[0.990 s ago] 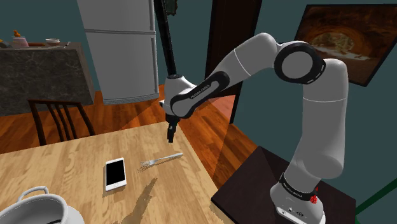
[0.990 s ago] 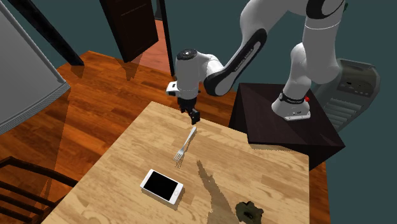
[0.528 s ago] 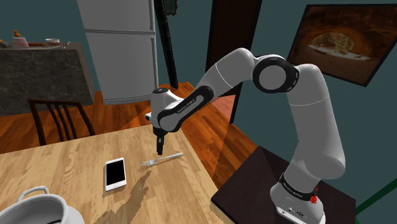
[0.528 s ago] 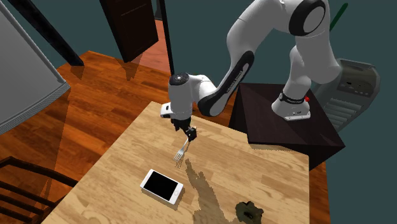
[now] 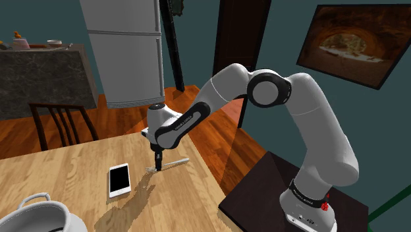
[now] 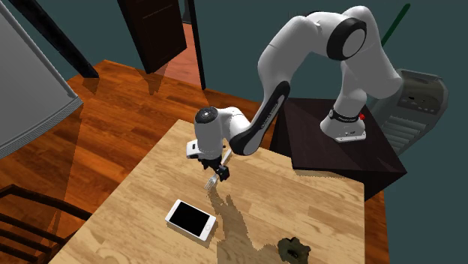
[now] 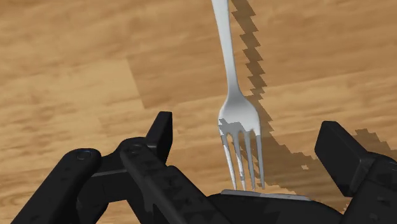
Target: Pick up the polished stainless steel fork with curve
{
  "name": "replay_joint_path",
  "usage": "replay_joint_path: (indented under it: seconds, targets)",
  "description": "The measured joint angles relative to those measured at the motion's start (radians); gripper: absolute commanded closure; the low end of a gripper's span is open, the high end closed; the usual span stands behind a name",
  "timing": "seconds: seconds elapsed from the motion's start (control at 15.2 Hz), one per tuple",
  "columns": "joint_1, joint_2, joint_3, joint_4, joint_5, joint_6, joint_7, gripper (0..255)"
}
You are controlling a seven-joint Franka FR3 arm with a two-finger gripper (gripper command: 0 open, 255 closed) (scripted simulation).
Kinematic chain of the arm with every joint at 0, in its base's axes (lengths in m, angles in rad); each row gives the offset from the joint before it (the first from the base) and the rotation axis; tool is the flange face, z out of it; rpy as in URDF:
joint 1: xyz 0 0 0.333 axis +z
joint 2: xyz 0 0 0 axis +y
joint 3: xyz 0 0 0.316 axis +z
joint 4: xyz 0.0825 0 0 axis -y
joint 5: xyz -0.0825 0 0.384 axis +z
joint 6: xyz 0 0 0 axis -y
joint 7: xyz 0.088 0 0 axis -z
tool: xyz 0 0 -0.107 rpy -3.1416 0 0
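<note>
A shiny grey metal fork (image 7: pixel 232 76) with a gently curved handle lies flat on the wooden table (image 5: pixel 66 171). My gripper (image 7: pixel 251 149) is open and low over the fork's head. The tines lie between the two black fingers (image 7: pixel 162 130), which stand well apart and do not touch them. In the shoulder view the gripper (image 5: pixel 157 160) points straight down at the tine end, and the fork's handle (image 5: pixel 176 161) sticks out toward that view's right. In the second exterior view the gripper (image 6: pixel 217 174) covers most of the fork (image 6: pixel 211 183).
A white phone with a black screen (image 5: pixel 119 179) lies close by the fork. A grey pot (image 5: pixel 39 212) stands at the table's near corner. A small dark object (image 6: pixel 294 250) also rests on the table. A chair (image 5: pixel 56 122) stands at the table's far side.
The arm has swung from above the fork's handle end toward the tines and come down, so the gripper now hangs just above the table around the fork's head. The fork has not moved.
</note>
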Motion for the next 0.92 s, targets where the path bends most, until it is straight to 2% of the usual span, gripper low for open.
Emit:
replay_joint_path:
  seconds: [0.26,0.33,0.92]
  targets:
    - [0.006,0.042,-0.007,0.011,-0.007,0.030,0.003,0]
    - [0.007,0.046,-0.008,0.014,-0.007,0.032,0.004,255]
    - [0.007,0.048,-0.010,0.019,-0.009,0.035,0.004,255]
